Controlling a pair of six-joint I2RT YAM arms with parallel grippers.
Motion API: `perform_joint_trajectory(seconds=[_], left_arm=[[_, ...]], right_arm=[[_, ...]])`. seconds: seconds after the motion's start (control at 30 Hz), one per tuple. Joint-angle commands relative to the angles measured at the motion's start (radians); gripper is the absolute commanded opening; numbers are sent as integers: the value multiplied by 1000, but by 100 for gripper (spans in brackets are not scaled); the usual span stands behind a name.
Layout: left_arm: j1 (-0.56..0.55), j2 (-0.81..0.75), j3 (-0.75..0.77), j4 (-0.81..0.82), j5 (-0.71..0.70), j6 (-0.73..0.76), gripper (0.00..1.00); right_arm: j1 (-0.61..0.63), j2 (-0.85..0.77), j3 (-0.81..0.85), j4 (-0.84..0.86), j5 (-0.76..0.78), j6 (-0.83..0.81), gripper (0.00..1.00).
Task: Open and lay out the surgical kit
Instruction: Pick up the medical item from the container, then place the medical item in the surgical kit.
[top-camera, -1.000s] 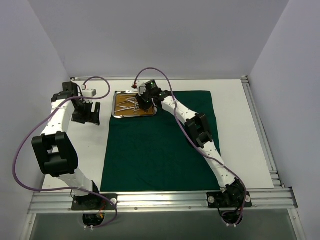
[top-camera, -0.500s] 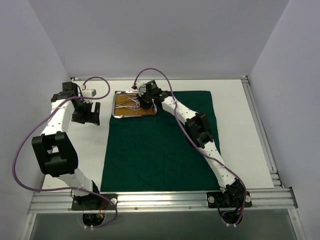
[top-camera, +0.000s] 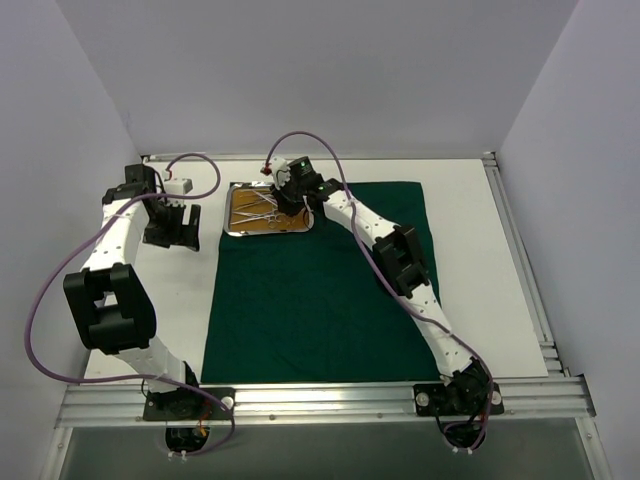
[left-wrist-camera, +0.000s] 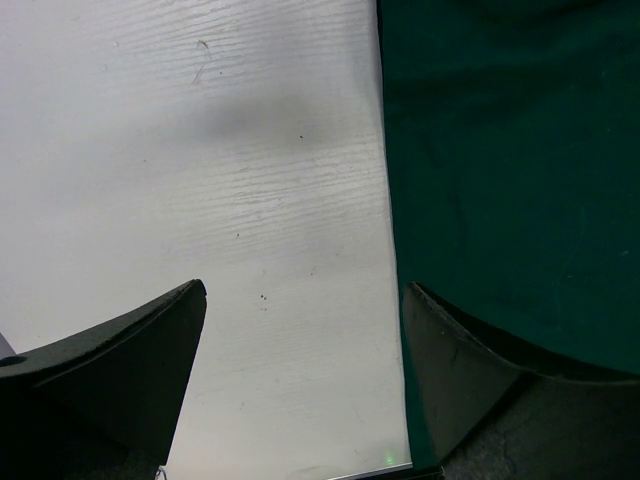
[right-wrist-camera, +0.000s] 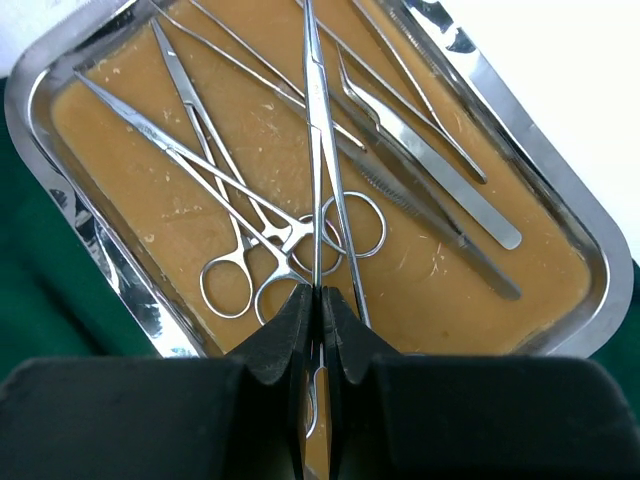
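Note:
The dark green cloth wrap (top-camera: 320, 300) lies spread flat on the white table. On its far left corner sits the steel tray (top-camera: 233, 212), its rim (right-wrist-camera: 565, 140) around an orange-brown inside. My right gripper (top-camera: 291, 201) is down in the tray, shut (right-wrist-camera: 320, 290) on one arm of a long ring-handled clamp (right-wrist-camera: 314, 150); a ring of it shows between the fingers. Two other ring-handled clamps (right-wrist-camera: 215, 215) and several tweezers (right-wrist-camera: 430, 150) lie loose beside it. My left gripper (top-camera: 177, 226) hangs open (left-wrist-camera: 300, 300) over bare table, just left of the cloth's edge (left-wrist-camera: 510, 160).
Aluminium rails (top-camera: 320, 400) border the table's near, far and right sides, and grey walls close it in. White tabletop (top-camera: 480, 260) shows to the right of the cloth. A purple cable (top-camera: 45, 290) loops off the left arm.
My right gripper's jaws have closed on the clamp in the tray, and the wrist has shifted slightly. The left arm has stayed still.

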Motion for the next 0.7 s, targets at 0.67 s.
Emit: perform_joint_trajectory(seconds=[0.67], left_arm=[[5,33,118,-17,-34,-59,89]], right_arm=[[-21,-751,-811,192,530,583,0]])
